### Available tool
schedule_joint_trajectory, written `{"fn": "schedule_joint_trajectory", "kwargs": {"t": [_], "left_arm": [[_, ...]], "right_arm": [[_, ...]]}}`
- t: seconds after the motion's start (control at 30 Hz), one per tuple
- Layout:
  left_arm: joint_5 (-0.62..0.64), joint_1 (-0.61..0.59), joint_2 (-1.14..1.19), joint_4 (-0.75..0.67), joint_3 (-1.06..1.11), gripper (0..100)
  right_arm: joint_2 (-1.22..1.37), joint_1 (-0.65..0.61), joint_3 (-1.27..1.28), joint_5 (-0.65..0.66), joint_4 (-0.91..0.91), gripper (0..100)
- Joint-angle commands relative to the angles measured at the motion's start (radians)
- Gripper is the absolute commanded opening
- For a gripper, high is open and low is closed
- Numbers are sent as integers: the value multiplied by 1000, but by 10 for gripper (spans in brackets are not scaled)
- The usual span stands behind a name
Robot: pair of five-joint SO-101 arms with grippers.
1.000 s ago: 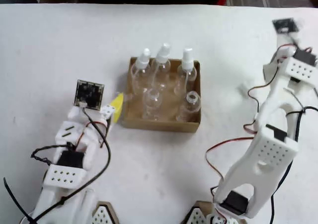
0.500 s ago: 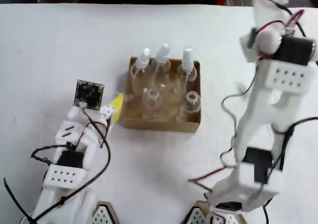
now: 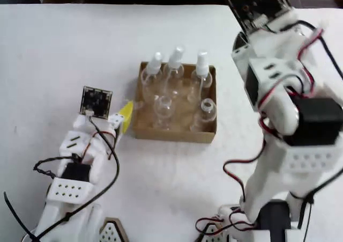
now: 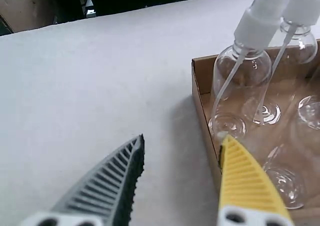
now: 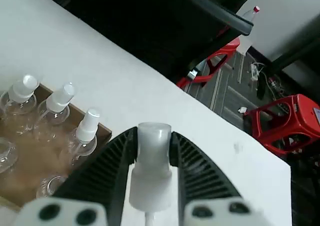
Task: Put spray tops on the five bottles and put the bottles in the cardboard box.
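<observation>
We have the fourth spray top in hand, held high over the bench (image 3: 64,49)

Our right end effector (image 5: 152,132) is clamped on a spray top (image 5: 150,178); the cardboard box (image 3: 174,133) holds all five bottles, three capped bottles (image 3: 175,73) behind, two open-necked bottles (image 3: 163,109) in front; next, we judge, the tube must drop straight into an open neck; our left end effector (image 4: 182,140) rests spread wide beside the box wall.

**A robotics workshop or lab**

Two white printed arms (image 3: 75,161) with loose wires (image 3: 224,169) and a bare circuit board (image 3: 96,101) stand at a plain white worktop (image 3: 53,49). Beyond it are red plastic stools (image 5: 289,113) on a grey tiled floor (image 5: 225,93).
</observation>
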Motion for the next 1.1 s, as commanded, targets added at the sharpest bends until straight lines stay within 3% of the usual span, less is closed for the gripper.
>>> {"fn": "schedule_joint_trajectory", "kwargs": {"t": [0.0, 0.2, 0.3, 0.57, 1.07], "left_arm": [[-12, 4, -24, -21, -9, 233], [-12, 2, -24, -21, -9, 233], [-12, 2, -24, -21, -9, 233], [-12, 2, -24, -21, -9, 233], [-12, 2, -24, -21, -9, 233]], "right_arm": [[-44, -13, -34, 0, 5, 15], [-70, -13, -32, -5, 53, 15], [-77, -13, -26, -97, 56, 15], [-159, -68, 285, -169, 30, 15], [-588, -208, 976, -170, -562, 15]]}}
